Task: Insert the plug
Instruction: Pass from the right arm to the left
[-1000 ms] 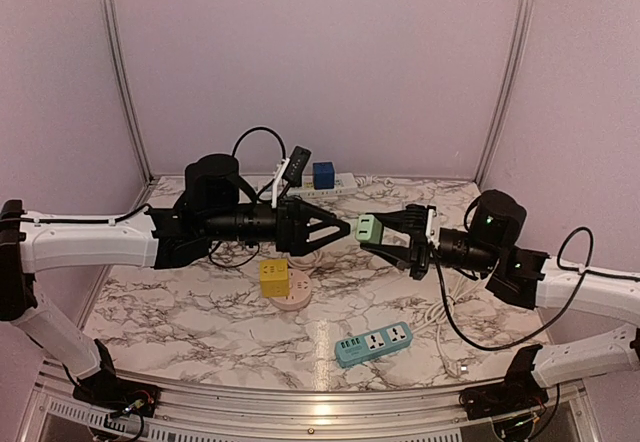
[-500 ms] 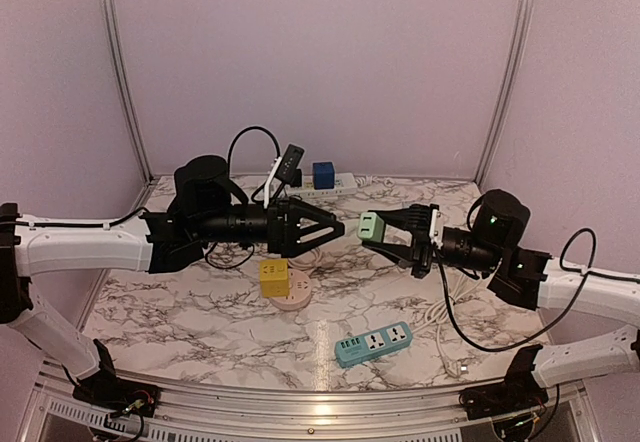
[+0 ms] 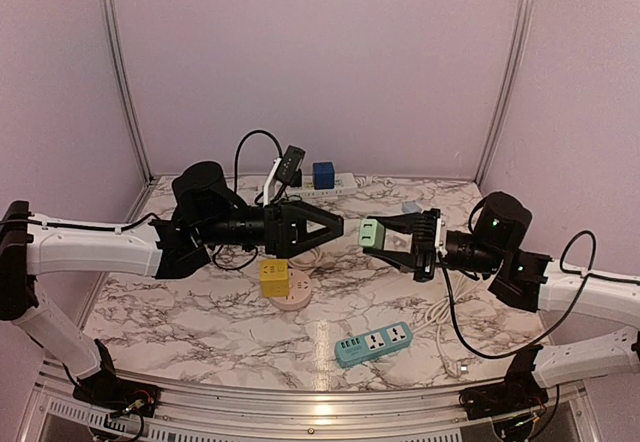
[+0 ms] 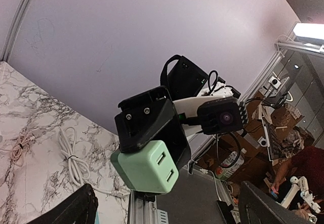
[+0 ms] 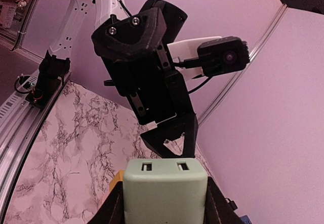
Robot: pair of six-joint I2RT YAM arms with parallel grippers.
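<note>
A mint-green cube plug (image 3: 371,230) with two slots on its face is held in mid-air above the table's middle. My right gripper (image 3: 385,234) is shut on it, one finger on each side, as the right wrist view (image 5: 164,203) shows. My left gripper (image 3: 343,225) points at the cube from the left, a small gap away. Its fingers sit far apart at the bottom corners of the left wrist view (image 4: 167,193), open and empty. The cube (image 4: 147,165) sits low in that view, just left of centre. The cube (image 5: 164,193) has the right gripper just beyond it.
A yellow cube adapter (image 3: 274,277) sits on a round pink socket (image 3: 292,300) below the left gripper. A teal power strip (image 3: 373,343) lies front centre. A white power strip (image 3: 330,189) with a blue cube (image 3: 323,173) lies at the back wall. White cable (image 3: 440,314) trails at right.
My left gripper has drawn back to the left, from almost touching the green cube to a small gap. My right gripper has shifted slightly right, still holding the cube.
</note>
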